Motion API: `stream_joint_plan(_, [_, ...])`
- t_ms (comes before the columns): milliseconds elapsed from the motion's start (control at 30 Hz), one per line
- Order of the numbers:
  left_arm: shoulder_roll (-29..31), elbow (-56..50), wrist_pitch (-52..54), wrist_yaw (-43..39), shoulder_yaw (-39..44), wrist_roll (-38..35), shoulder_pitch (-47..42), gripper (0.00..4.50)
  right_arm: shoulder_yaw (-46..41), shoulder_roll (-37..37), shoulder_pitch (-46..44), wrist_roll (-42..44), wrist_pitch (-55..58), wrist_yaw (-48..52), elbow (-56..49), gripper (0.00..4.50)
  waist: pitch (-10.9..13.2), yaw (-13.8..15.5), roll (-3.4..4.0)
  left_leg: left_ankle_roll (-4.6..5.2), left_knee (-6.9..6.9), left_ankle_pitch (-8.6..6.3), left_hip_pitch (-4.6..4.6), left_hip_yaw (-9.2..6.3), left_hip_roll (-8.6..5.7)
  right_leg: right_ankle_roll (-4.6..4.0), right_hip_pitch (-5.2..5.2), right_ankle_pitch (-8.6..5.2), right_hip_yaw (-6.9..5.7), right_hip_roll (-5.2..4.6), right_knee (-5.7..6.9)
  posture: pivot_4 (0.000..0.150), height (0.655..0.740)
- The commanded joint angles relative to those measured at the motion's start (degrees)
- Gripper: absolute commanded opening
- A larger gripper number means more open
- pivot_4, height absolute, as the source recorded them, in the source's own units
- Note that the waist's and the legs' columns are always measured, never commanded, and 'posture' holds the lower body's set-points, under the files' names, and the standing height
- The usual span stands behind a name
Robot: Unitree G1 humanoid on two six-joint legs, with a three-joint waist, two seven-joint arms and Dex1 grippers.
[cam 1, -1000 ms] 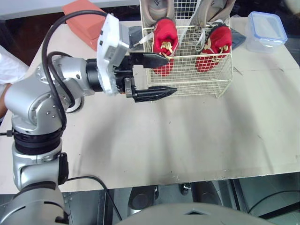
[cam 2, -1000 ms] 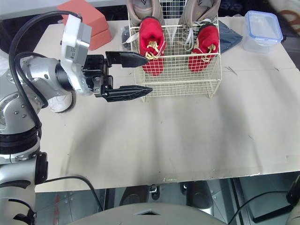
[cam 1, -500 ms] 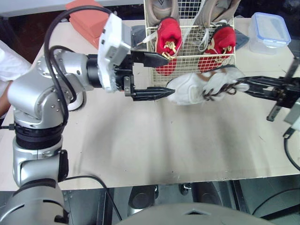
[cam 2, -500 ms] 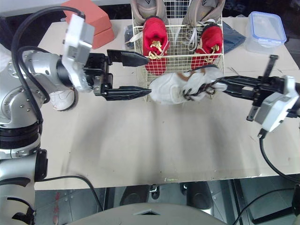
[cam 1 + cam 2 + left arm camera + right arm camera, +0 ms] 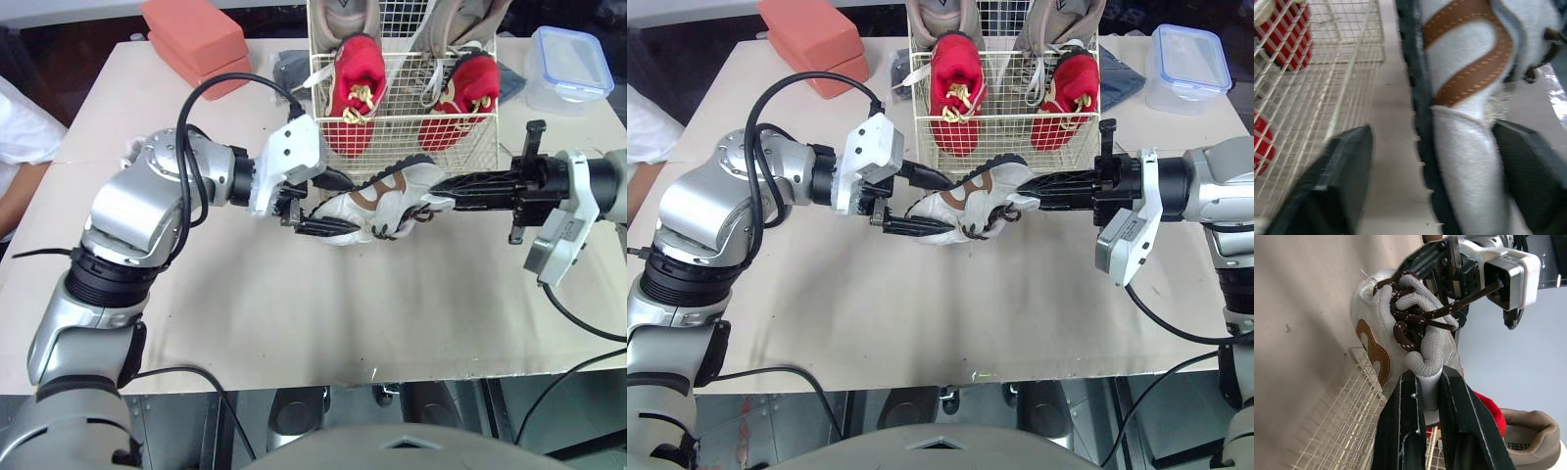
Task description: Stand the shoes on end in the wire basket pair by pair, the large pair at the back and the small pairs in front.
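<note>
A white shoe with a brown stripe (image 5: 380, 199) hangs on its side just in front of the wire basket (image 5: 402, 147). My right gripper (image 5: 436, 186) is shut on its heel collar (image 5: 1425, 367). My left gripper (image 5: 338, 208) is open and straddles the toe: one finger (image 5: 1347, 171) stands off the dark sole, the other (image 5: 1528, 171) lies against the upper. In the basket two red shoes (image 5: 355, 93) (image 5: 458, 93) stand on end in front. Two tan shoes (image 5: 338, 12) (image 5: 460, 15) stand behind them.
A red-orange block (image 5: 196, 39) lies at the back left of the table. A clear box with a blue lid (image 5: 568, 64) sits at the back right. Dark cloth (image 5: 284, 69) lies beside the basket. A person's white sleeve (image 5: 20, 137) is at the left edge.
My right gripper carried the white shoe left toward my left gripper, and the shoe rolled so its brown stripe shows. My left gripper dropped lower and now straddles the toe.
</note>
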Motion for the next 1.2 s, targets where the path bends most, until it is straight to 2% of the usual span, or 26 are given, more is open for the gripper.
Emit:
stream_joint_plan(33, [0.3, 0.2, -0.4, -2.9, -0.3, 0.5, -1.0, 2.49, -0.5, -0.6, -1.3, 1.1, -3.2, -1.9, -0.9, 0.00, 0.0, 0.0, 0.00, 0.00, 0.00, 0.00, 0.00, 0.00, 0.01, 0.00, 0.00, 0.00, -0.01, 0.01, 0.01, 0.150, 0.6860])
stream_joint_plan(167, [-0.5, -0.1, 0.4, -3.9, 0.0, -0.4, -0.7, 0.70, -0.7, -0.8, -1.2, 0.3, -3.7, -3.2, -1.1, 0.00, 0.0, 0.0, 0.01, 0.00, 0.01, 0.00, 0.01, 0.00, 0.02, -0.01, -0.01, 0.00, 0.00, 0.01, 0.03, 0.150, 0.6860])
stream_joint_plan(200, [-1.0, -0.1, 0.7, -3.6, 0.5, -0.9, -0.4, 0.47, -1.1, -0.7, -1.0, 0.3, -2.8, -3.9, -1.3, 0.35, 0.0, 0.0, 0.01, 0.00, 0.02, 0.00, 0.01, 0.00, 0.02, 0.00, -0.01, 0.00, 0.00, 0.00, 0.03, 0.150, 0.6860])
stream_joint_plan(300, [-2.3, -0.3, 1.2, -2.4, 2.0, -1.8, 0.4, 0.47, -1.7, -0.9, 0.4, 2.3, 1.1, -5.6, -2.3, 1.69, 0.0, 0.0, 0.01, 0.00, 0.04, 0.00, 0.00, 0.00, 0.02, 0.00, 0.00, 0.00, 0.00, 0.00, 0.04, 0.150, 0.6860])
stream_joint_plan(433, [-4.6, -2.6, 3.8, 2.4, 10.6, -7.0, 6.1, 0.47, -2.3, -5.0, 11.6, 18.5, 37.4, -12.6, -14.9, 3.52, 0.0, 0.1, -0.01, 0.00, 0.03, 0.00, -0.03, -0.04, 0.05, -0.05, 0.00, 0.03, -0.03, -0.16, 0.05, 0.150, 0.6860])
stream_joint_plan(500, [-5.4, -4.0, 4.4, 5.0, 13.7, -8.3, 8.7, 0.47, -3.5, -7.2, 15.9, 24.4, 48.4, -15.4, -20.5, 4.49, 0.0, 0.1, -0.01, 0.00, 0.03, 0.00, -0.08, -0.09, 0.07, -0.06, 0.00, 0.03, -0.08, -0.30, 0.02, 0.150, 0.6860])
stream_joint_plan(700, [-12.0, -4.9, 2.1, 14.1, 15.4, -6.7, 12.4, 0.47, -6.7, -8.2, 23.0, 42.2, 73.6, -24.5, -30.1, 4.49, 0.0, 0.1, -0.04, 0.04, 0.11, -0.02, 0.07, -0.12, 0.06, 0.12, 0.17, -0.06, -0.10, -0.28, 0.04, 0.150, 0.6860])
stream_joint_plan(800, [-14.7, -5.0, 0.3, 16.6, 14.1, -5.3, 13.6, 0.47, -7.8, -4.1, 23.0, 55.3, 81.3, -32.3, -32.3, 4.49, 0.0, 0.0, -0.08, 0.06, 0.10, -0.03, 0.06, -0.13, 0.05, 0.10, 0.17, -0.05, -0.10, -0.24, 0.03, 0.150, 0.6860])
stream_joint_plan(867, [-16.0, -5.0, -0.4, 17.8, 13.5, -4.5, 13.9, 0.47, -8.1, -0.3, 21.3, 59.8, 84.1, -38.2, -31.8, 4.49, 0.0, 0.1, -0.10, 0.05, 0.10, -0.03, 0.04, -0.15, 0.06, -0.02, 0.16, 0.02, -0.10, -0.23, 0.04, 0.150, 0.6860])
stream_joint_plan(1033, [-16.9, -6.2, -0.9, 18.7, 12.5, -4.1, 15.0, 0.47, -8.1, 7.1, 17.2, 66.8, 88.5, -49.9, -30.8, 4.49, 0.0, 0.0, -0.10, 0.05, 0.07, -0.03, 0.03, -0.13, 0.04, -0.04, 0.14, 0.04, -0.08, -0.05, 0.02, 0.150, 0.6860])
stream_joint_plan(1133, [-16.5, -6.3, -1.4, 18.4, 12.2, -3.8, 15.3, 0.47, -7.9, 11.0, 15.2, 67.9, 89.5, -55.6, -30.2, 4.49, 0.0, 0.1, -0.10, 0.05, 0.02, -0.03, 0.01, -0.12, 0.03, -0.04, 0.12, 0.04, -0.09, -0.04, -0.01, 0.150, 0.6860])
stream_joint_plan(1200, [-16.3, -6.5, -2.0, 17.9, 11.9, -3.5, 15.6, 0.47, -7.4, 13.4, 14.4, 66.5, 89.7, -58.4, -29.8, 3.96, 0.0, 0.1, -0.10, 0.05, 0.01, -0.03, -0.01, -0.12, 0.02, -0.04, 0.09, 0.04, -0.08, -0.04, -0.01, 0.150, 0.6860])
